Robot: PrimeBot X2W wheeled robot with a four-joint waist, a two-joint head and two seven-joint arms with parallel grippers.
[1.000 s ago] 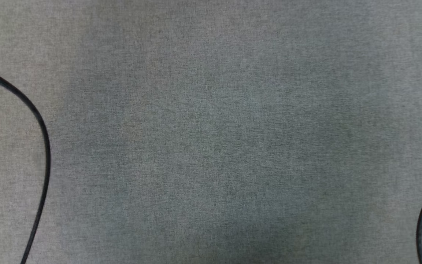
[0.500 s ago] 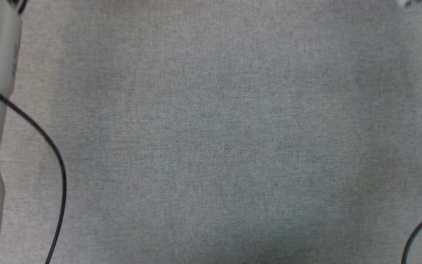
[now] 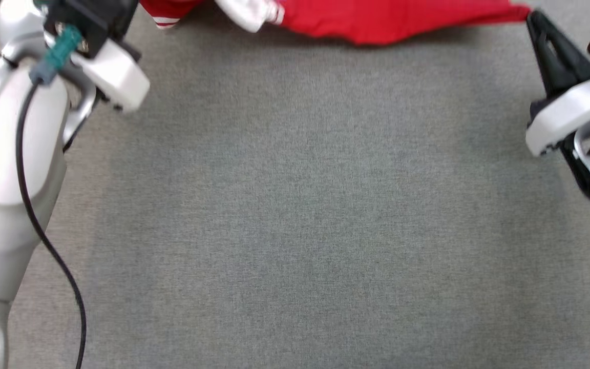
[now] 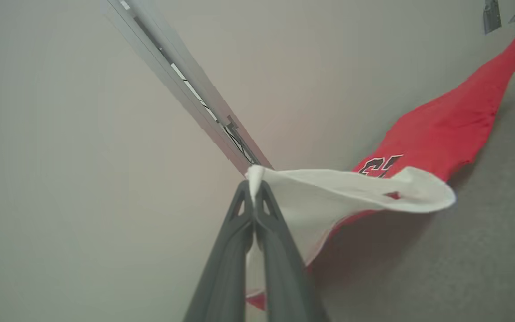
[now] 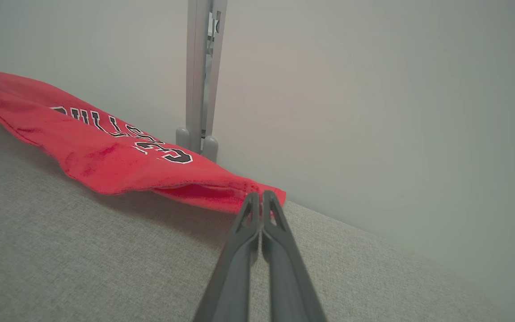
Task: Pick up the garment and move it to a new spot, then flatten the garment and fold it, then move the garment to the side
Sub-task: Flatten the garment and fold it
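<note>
The garment (image 3: pixel 392 20) is a red jersey with a white sleeve and black lettering. It hangs stretched along the top of the head view, just above the grey table. My left gripper (image 4: pixel 254 185) is shut on the white sleeve edge of the garment (image 4: pixel 441 129). My right gripper (image 5: pixel 261 197) is shut on the red hem corner of the garment (image 5: pixel 105 147). In the head view the right gripper (image 3: pixel 533 20) pinches the garment's right tip. The left arm (image 3: pixel 18 128) reaches up at the far left, its fingertips past the top edge.
A grey cloth table top (image 3: pixel 300 205) spreads below the garment. Behind the table stands a pale wall with a metal upright rail (image 5: pixel 201 67). A black cable (image 3: pixel 44 230) hangs along the left arm.
The whole head view has shifted, so the camera has moved. Both arms and the garment's lower edge have come into it, where a second ago only grey cloth and cables showed.
</note>
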